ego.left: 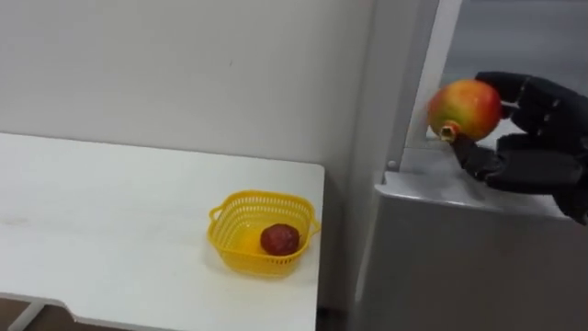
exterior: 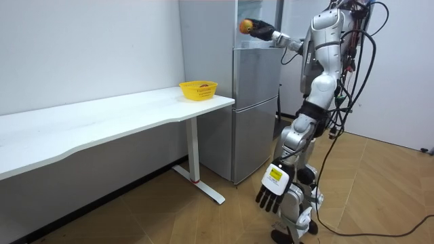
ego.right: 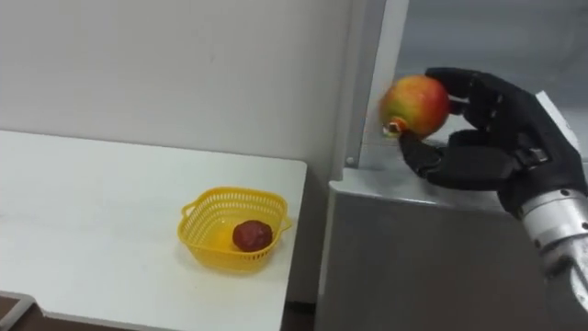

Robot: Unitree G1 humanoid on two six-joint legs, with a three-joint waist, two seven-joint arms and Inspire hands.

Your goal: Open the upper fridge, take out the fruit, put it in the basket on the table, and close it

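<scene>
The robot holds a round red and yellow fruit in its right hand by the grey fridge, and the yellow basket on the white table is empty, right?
No: the yellow plastic basket on the white table is not empty; the left eye view shows a dark red round fruit in it. The right hand does hold the red and yellow fruit by the grey fridge.

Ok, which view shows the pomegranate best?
The right eye view: the pomegranate and the whole right hand curled round it show. The left eye view has the pomegranate too, the hand cut at the edge. In the room view it is a far speck at the fridge.
</scene>
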